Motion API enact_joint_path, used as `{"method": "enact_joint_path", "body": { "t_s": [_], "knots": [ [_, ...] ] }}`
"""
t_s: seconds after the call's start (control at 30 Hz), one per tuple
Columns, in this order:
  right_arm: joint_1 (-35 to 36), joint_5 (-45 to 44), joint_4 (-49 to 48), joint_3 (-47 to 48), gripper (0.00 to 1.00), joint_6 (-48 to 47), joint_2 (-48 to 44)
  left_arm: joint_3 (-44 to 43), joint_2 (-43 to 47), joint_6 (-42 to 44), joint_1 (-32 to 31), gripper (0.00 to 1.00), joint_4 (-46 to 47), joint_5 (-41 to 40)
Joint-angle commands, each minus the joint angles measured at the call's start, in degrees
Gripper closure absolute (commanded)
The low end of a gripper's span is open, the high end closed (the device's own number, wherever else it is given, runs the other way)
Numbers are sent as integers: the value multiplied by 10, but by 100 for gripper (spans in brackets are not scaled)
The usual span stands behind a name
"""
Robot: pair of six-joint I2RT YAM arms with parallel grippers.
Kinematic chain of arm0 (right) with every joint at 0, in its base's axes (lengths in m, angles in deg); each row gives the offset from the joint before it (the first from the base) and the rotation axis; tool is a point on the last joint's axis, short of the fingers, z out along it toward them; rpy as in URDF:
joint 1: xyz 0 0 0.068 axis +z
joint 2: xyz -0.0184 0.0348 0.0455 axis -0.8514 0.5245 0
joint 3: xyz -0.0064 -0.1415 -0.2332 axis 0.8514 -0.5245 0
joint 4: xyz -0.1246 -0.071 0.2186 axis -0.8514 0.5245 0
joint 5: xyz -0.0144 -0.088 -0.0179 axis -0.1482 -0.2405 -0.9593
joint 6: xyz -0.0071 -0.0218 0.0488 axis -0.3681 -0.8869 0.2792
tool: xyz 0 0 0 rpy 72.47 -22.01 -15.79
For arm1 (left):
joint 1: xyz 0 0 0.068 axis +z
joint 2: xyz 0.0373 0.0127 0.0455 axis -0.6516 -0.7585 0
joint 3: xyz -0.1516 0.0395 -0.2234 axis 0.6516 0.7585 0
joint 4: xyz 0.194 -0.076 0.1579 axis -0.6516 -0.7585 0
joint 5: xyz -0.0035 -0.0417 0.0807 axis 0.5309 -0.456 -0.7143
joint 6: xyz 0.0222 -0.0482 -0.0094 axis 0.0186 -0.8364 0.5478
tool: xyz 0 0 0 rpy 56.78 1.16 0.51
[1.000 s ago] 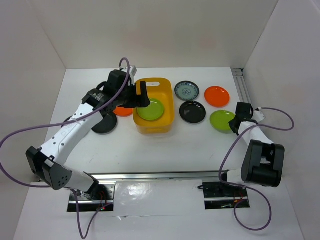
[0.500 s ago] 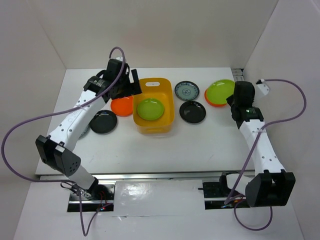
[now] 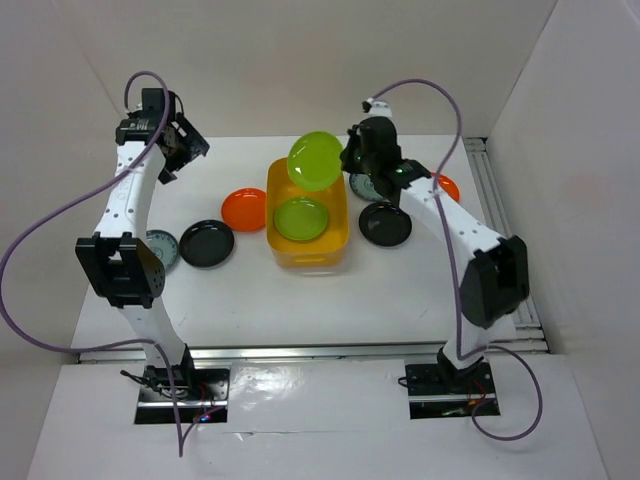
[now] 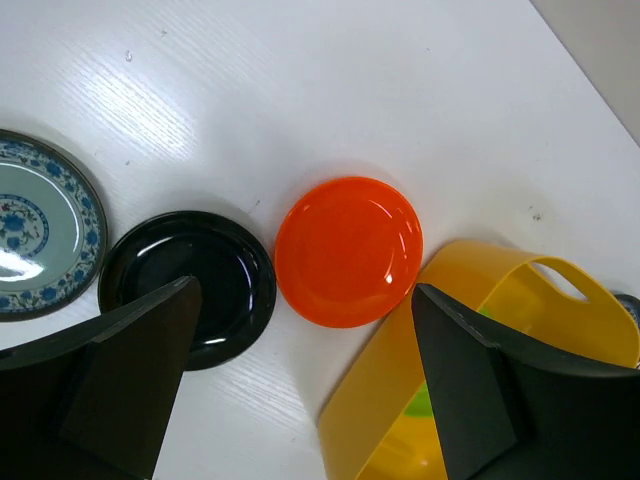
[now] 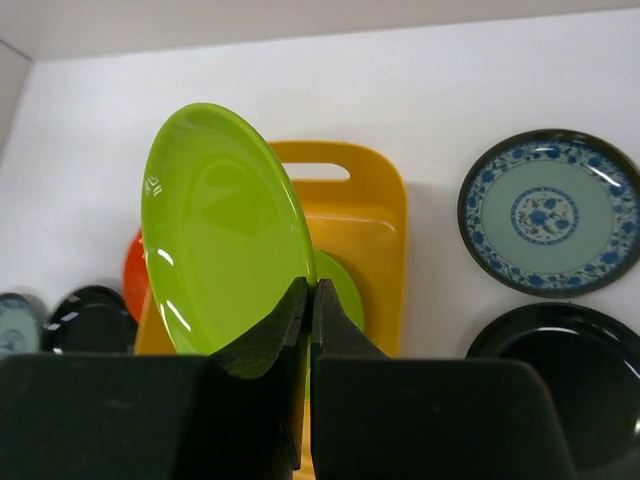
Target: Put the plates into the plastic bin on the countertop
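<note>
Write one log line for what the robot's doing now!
right end effector: shut on lime green plate, tilted over plastic bin | left end effector: open, empty | bin holds: other green plate

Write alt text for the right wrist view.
The right gripper pinches a lime green plate by its rim, on edge above the yellow bin holding a second green plate. A blue-patterned plate and a black plate lie to the right.
</note>
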Motion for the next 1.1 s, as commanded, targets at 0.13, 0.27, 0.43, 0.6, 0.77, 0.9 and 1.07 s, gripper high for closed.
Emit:
{"method": "enact_joint_path", "body": {
  "t_s": [0.13,0.27,0.43,0.6,0.77,0.9,1.07],
  "knots": [
    [18,22,34,110,100,-65,132,-11,-56,54,29,0,44,55],
    [29,30,55,131,100,-87,166,-3,-87,67,55,0,70,84],
    [34,42,57,131,100,-92,178,-10,-112,104,69,0,102,136],
    [47,37,62,126,100,-97,184,-40,-162,134,69,0,102,196],
    [52,30,68,119,92,-97,190,-27,-185,159,69,0,119,208],
    [57,37,34,91,85,-92,178,-14,-212,159,69,0,119,221],
    [63,32,39,97,55,-92,178,27,-199,164,69,0,153,244]
  ]
}}
